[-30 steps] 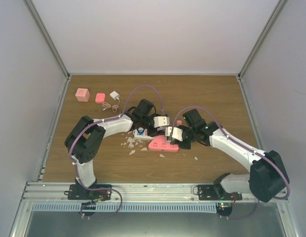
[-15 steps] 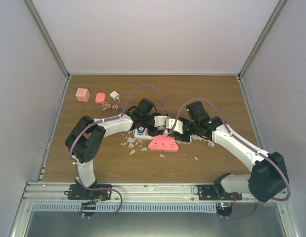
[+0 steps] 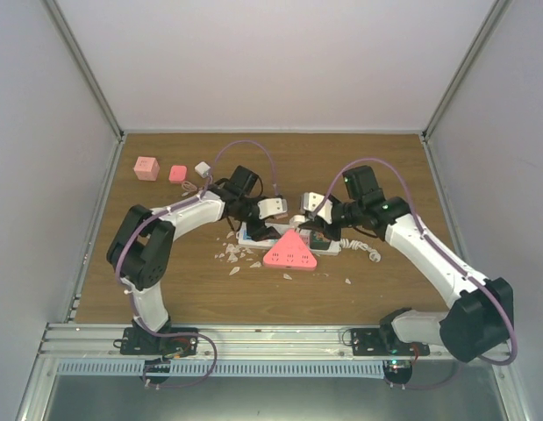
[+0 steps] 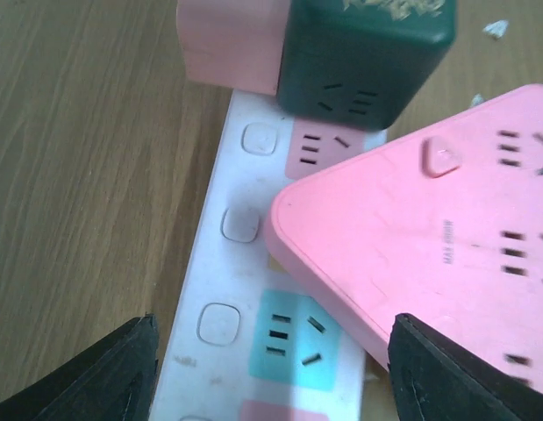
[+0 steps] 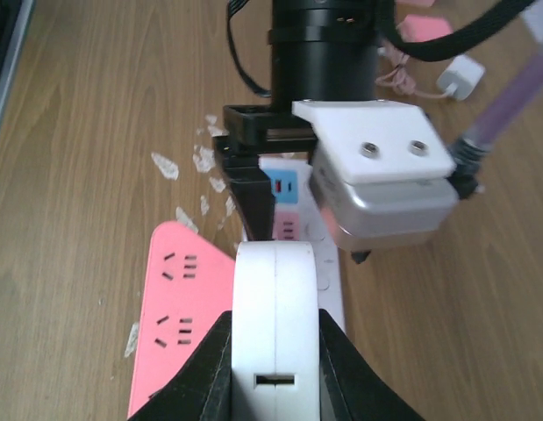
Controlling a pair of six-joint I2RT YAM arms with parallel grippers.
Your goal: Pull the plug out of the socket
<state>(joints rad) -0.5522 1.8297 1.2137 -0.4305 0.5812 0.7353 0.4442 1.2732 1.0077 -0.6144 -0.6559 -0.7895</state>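
Note:
The socket, a long white power strip [image 4: 220,298] with pastel outlet faces, lies on the wooden table and also shows in the top view [image 3: 331,247]. A pink triangular adapter [image 4: 446,228] sits on it, and a dark green cube [image 4: 363,61] and a pink cube [image 4: 227,44] stand at its far end. My left gripper [image 4: 280,377] is open, its jaws either side of the strip over the blue outlet face. My right gripper [image 5: 275,351] is shut on a white rounded plug [image 5: 275,324] in the air above the strip. The plug is no longer seated.
In the top view, a pink cube [image 3: 146,167], a small pink block [image 3: 177,173] and a white charger with a cable [image 3: 203,168] lie at the back left. White scraps [image 3: 232,256] are scattered by the strip. The strip's short cord [image 3: 369,251] curls to the right.
My right gripper has moved up and slightly away from me. My left gripper has drawn back to the left.

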